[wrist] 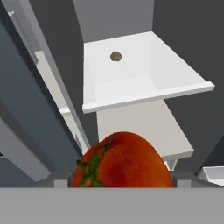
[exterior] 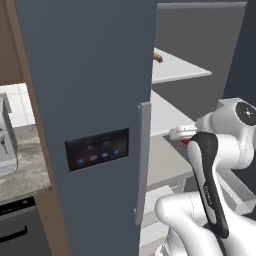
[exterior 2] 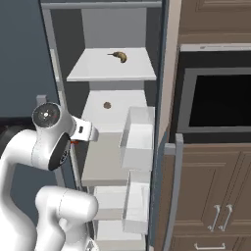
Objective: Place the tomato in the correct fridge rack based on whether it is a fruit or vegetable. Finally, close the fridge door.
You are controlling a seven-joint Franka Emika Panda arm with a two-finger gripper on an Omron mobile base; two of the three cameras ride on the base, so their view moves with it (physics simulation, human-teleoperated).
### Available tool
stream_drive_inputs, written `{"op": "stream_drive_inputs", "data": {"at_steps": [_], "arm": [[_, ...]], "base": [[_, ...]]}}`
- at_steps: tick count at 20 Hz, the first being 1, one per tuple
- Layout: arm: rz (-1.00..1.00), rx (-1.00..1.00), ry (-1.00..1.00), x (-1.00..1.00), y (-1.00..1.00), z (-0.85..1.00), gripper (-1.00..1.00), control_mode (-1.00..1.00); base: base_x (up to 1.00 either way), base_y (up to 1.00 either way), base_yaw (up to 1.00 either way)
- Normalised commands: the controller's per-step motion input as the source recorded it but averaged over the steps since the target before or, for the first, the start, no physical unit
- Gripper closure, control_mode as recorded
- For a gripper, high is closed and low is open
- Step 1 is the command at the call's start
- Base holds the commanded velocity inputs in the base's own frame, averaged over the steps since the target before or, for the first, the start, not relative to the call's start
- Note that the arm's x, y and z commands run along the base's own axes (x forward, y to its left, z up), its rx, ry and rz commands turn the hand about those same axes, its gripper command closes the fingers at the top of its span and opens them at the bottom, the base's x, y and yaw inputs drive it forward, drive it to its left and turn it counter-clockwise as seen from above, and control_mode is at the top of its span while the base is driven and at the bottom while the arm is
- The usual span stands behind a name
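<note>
One tomato (wrist: 124,159) sits clamped in your gripper (wrist: 122,183), held just in front of the fridge rack (wrist: 131,74) and a little below its front edge. Judge it light, rounded and glossy, so likely slippery; the skin looks taut and the flesh beneath should bruise, so keep the squeeze gentle. You have it across its widest part, green stem (wrist: 94,164) turned to one side, which looks the safest hold for a ball shape. That rack is a flat, smooth white panel with a raised lip, and a small brownish lump (wrist: 116,56) rests toward its back. Above the rack, the topmost shelf (exterior 2: 112,66) carries a yellow-brown banana-like item (exterior 2: 119,56). Beside the rack, the fridge door (exterior 2: 162,122) stands open, its white bin (exterior 2: 137,137) boxy and hard-edged.
</note>
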Motion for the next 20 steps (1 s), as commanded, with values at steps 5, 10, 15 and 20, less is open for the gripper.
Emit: {"op": "stream_drive_inputs", "data": {"at_steps": [5, 10, 15, 20], "arm": [[0.0, 0.0, 0.0, 0.0, 0.0, 0.0, 1.0, 1.0], [0.0, 0.0, 0.0, 0.0, 0.0, 0.0, 1.0, 1.0], [0.0, 0.0, 0.0, 0.0, 0.0, 0.0, 1.0, 1.0], [0.04, 0.0, 0.0, 0.33, 0.0, -0.1, 1.0, -1.0]], "base": [[0.43, -0.41, 0.0], [0.41, -0.19, 0.03], [0.5, 0.0, 0.07], [0.22, 0.0, 0.03]]}}
